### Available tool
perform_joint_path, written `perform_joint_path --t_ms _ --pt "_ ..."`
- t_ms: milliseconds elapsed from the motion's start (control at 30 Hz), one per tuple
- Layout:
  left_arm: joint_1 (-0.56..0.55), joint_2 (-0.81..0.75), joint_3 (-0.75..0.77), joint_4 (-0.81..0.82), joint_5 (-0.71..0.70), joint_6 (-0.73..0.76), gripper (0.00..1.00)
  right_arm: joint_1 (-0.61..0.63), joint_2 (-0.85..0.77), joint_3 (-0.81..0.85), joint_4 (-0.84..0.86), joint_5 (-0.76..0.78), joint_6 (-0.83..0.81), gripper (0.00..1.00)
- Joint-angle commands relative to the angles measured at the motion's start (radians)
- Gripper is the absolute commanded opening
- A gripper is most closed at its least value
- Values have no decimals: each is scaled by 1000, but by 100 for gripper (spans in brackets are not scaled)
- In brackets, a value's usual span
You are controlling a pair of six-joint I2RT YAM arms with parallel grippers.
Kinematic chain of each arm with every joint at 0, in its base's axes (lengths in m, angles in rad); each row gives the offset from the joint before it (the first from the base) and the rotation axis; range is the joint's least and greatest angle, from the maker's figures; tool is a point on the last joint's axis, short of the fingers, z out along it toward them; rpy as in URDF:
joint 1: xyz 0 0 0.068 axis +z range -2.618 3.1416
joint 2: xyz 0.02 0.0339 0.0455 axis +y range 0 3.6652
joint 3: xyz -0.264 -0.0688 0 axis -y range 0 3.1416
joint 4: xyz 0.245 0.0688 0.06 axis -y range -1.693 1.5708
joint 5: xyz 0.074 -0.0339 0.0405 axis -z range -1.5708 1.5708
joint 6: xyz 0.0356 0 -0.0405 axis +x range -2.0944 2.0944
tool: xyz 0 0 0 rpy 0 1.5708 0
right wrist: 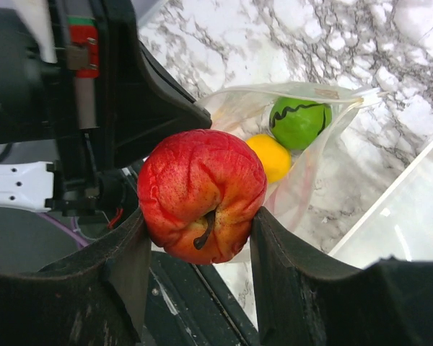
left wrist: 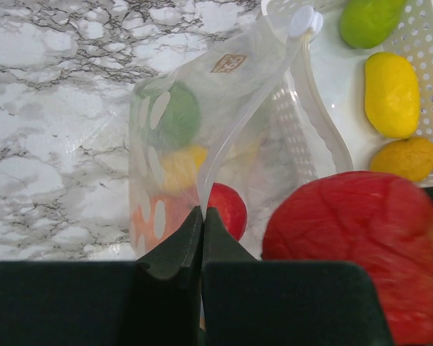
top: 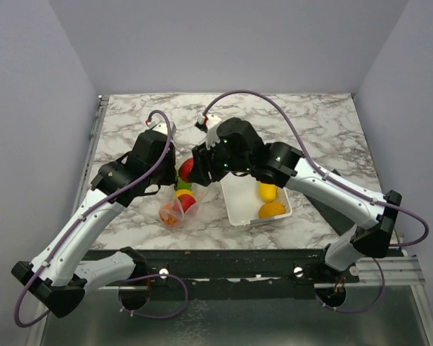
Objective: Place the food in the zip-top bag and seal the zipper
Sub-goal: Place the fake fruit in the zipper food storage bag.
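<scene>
Food (top: 172,214) fills the near end of the zip-top bag (left wrist: 202,108), a clear, crinkly pouch lying on the marble table (top: 130,130) just left of the white basket (top: 238,205). An orange piece (left wrist: 148,216), a small red piece (left wrist: 227,209), a yellow piece (right wrist: 270,155) and a dark green piece (right wrist: 298,121) show through the plastic.

The bag's mouth points away from the arm bases and gapes open. The left gripper (left wrist: 203,216) is pinched tight on one lip of that mouth, its fingers together with only film between them. The zipper (left wrist: 253,108) runs as a pale strip from the pinch to a white tab (left wrist: 303,20) at its far end.

Just beside it, at the opening, the right gripper (right wrist: 200,223) is clamped on a big wrinkled red fruit (right wrist: 202,194), one pad against each side.

In the basket, to the right, lie a light green fruit (left wrist: 368,20), a yellow fruit (left wrist: 392,94) and an orange-yellow fruit (left wrist: 408,158), apart from both grippers.
</scene>
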Motion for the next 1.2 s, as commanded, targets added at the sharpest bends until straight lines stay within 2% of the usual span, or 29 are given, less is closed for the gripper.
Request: perform_joint_path --t_ms 0,300,533,667,800,933,1033,1167 --pt "0 -1 41 -14 -22 9 0 33 73 43 -23 57 -20 23" --pt "0 -1 39 -12 -19 4 0 50 174 52 -25 102 13 25" --pt "0 -3 24 -8 -16 1 0 52 225 40 3 125 73 31" --pt "0 -5 18 -6 -16 1 0 52 247 39 20 113 101 44" --pt "0 -6 19 -5 -18 0 0 52 255 38 36 95 113 65" --pt "-1 -8 17 -6 -18 2 0 54 253 34 42 93 113 79" --pt "0 -7 15 -5 -19 4 0 52 240 26 46 99 113 87" --pt "-1 -6 14 -3 -21 5 0 53 219 20 43 110 112 89"
